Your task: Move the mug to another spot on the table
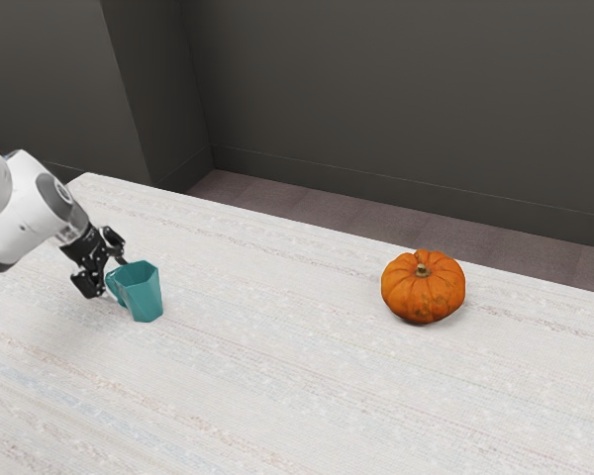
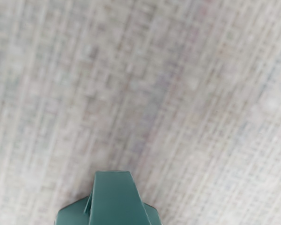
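While the pumpkin point(image 1: 423, 286) sits well apart on the tbl point(image 1: 297, 386), pincer point(image 1: 105, 271) is open by tilted teal mug point(image 1: 141, 291) at handle side.

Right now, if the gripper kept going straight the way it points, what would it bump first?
The teal mug, right at the gripper tip; beyond it, probably just the table.

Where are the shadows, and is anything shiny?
Exterior view: a thin dark shadow sits right under the pumpkin, only a faint one by the mug, and the table is evenly lit with no glare. Wrist view: the mug looks flat teal with no shine, and the table shows soft, even light with no clear shadow.
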You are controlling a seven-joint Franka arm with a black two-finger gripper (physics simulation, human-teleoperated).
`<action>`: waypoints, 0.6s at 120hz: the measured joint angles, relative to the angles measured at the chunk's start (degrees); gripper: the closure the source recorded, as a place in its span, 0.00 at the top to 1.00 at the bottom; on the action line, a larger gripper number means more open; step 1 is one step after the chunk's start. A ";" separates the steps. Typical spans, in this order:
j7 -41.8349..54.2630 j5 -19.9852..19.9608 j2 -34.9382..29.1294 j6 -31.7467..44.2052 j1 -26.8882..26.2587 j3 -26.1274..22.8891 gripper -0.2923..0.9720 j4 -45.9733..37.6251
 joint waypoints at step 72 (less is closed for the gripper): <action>-2.64 -2.95 -1.79 1.11 -0.10 -1.68 0.30 -1.47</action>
